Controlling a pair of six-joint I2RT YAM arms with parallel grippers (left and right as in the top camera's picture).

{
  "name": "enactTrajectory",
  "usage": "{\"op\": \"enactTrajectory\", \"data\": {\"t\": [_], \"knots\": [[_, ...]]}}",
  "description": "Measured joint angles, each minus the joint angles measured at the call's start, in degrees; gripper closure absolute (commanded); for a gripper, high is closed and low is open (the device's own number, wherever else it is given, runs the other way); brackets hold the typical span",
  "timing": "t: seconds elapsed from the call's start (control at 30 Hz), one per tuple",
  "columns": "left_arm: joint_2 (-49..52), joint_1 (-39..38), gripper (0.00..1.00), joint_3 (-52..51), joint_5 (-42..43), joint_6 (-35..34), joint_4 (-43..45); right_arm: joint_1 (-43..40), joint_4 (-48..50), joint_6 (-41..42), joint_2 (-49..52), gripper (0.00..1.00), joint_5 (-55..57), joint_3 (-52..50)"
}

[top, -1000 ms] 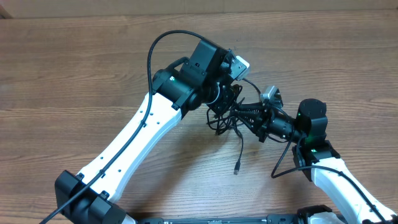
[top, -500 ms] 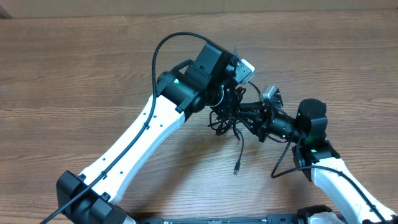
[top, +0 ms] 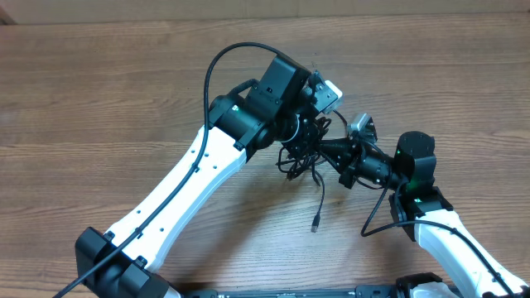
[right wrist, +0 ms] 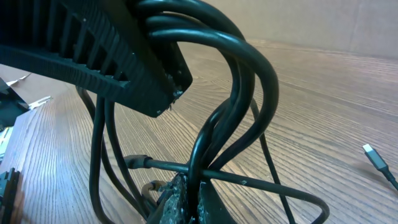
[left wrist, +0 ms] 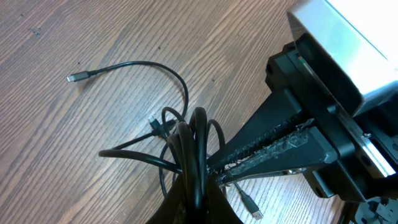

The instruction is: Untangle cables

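Down at centre, the cables are hanging bunched; left gripper and right gripper are both pinching strands tight, seemingly barely loosening them, nearly all separating remaining

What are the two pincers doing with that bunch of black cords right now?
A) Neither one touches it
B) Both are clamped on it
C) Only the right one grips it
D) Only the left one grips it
B: in each wrist view the bunch of cords rises from between closed fingertips, so the left pincer and the right pincer are both pinching it.
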Motion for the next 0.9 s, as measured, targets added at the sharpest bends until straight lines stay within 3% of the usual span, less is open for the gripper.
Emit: {"op": "enactTrajectory", "data": {"t": [0.4,0.63,0.9], "knots": [[0.0,0.0,0.96,0.0,-2.58,-0.46,-0.33,0.0,4.9,2.47,0.11,0.96,-2.25,-0.02],[-0.02,0.87,0.96,0.0,-12.28,-7.82,-1.2,-0.26,14.93,6.84,0.22,0.96,-7.89,-0.02],[-0.02,7.72,0.96,0.0,-14.69,-16.31,-3.32,-0.26,15.72,8.79,0.22,0.96,-10.47,-0.02]]}}
